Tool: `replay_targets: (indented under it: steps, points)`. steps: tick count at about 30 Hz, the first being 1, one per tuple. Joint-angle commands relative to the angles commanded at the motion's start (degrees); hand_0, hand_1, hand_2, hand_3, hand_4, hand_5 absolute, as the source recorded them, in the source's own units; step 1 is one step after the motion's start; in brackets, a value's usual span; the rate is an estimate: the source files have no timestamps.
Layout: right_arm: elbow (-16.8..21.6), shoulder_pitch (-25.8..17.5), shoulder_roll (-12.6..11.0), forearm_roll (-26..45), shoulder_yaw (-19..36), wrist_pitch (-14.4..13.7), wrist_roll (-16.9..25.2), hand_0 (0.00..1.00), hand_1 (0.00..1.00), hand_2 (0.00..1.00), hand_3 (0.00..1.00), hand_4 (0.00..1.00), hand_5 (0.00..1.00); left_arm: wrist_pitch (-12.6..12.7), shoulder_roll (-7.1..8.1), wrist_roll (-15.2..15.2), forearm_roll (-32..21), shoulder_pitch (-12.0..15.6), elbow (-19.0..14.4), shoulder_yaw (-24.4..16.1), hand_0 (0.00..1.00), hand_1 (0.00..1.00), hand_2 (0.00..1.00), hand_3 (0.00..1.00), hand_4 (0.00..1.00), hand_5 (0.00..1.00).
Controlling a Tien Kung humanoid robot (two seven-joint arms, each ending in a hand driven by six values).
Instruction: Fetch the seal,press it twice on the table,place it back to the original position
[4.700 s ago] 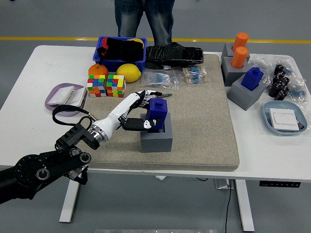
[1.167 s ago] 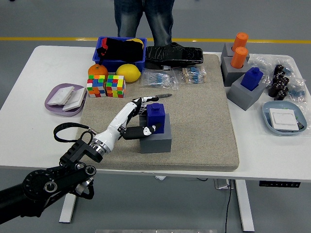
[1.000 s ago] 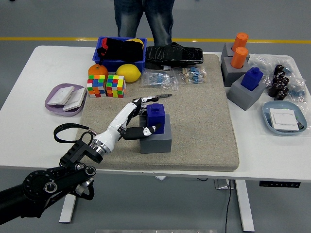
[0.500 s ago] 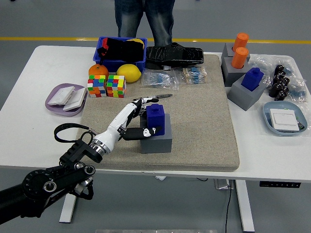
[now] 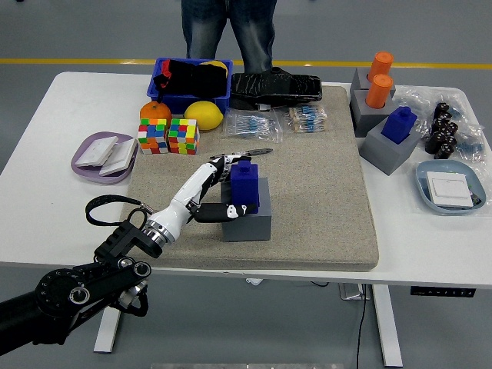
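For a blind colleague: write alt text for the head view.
The robot's left hand grips a blue seal above its grey holder on a beige mat. Cubes, fruit, bins and more seals line the white table; a person stands behind.

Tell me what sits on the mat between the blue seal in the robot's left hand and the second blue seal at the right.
Nothing: in the head view, bare beige mat separates the held blue seal from the second blue seal.
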Motion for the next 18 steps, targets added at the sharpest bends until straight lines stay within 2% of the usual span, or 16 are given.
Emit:
replay_targets:
  steps: [10,11,16,18]
  points:
    - [0.0,0.1,-0.1,0.0,0.0,0.0,0.1,0.787,0.683,0.656,0.618,0.798,0.449,0.8,-0.03,-0.4,0.1,-0.2,-0.2,0.1,0.655,0.671,0.616,0.814,0.867,0.002]
    - [0.0,0.1,0.0,0.0,0.0,0.0,0.1,0.787,0.683,0.656,0.618,0.797,0.449,0.9,-0.02,-0.4,0.2,-0.2,-0.2,0.1,0.644,0.542,0.541,0.808,0.848,0.002]
    - [0.0,0.0,0.0,0.0,-0.1,0.0,0.0,0.787,0.683,0.656,0.618,0.797,0.449,1.4,0.02,-0.4,0.5,-0.2,-0.5,0.0,0.644,0.542,0.541,0.808,0.848,0.002]
    - [0.0,0.0,0.0,0.0,0.0,0.0,0.1,0.787,0.683,0.656,0.618,0.799,0.451,1.6,0.02,-0.5,0.6,-0.2,-0.6,0.0,0.642,0.532,0.516,0.805,0.817,0.002]
